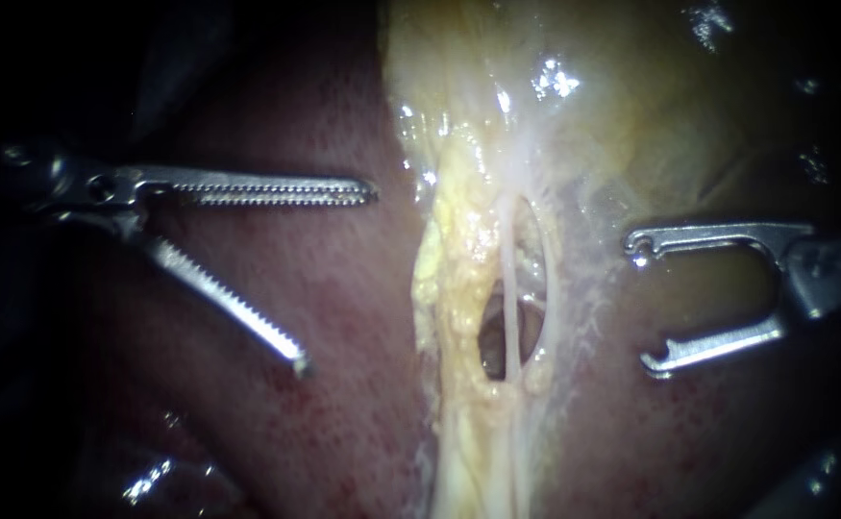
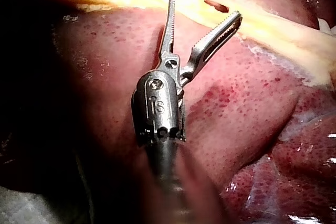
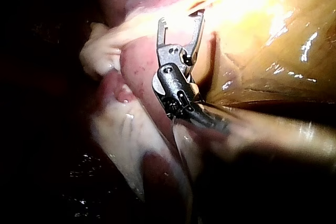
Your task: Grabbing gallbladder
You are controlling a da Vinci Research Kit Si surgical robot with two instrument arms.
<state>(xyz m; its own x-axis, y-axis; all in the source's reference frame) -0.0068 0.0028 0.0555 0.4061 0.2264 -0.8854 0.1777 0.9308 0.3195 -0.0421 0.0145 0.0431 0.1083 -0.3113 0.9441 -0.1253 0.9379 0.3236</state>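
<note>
Beside the gallbladder (image 1: 660, 115), over the liver (image 1: 324, 317), the left instrument (image 1: 335, 277) holds its jaws wide apart, empty. At the gallbladder's opposite side, the right instrument (image 1: 641, 303) also gapes, gripping nothing.

So the left instrument (image 1: 335, 279) had its shaft mostly lost in the dark at the endoscope's left edge, and the right instrument (image 1: 644, 304) was chopped by the right edge. The gallbladder (image 1: 631, 96) ran off the top. Both wrist cams showed blurry shafts up close.
</note>
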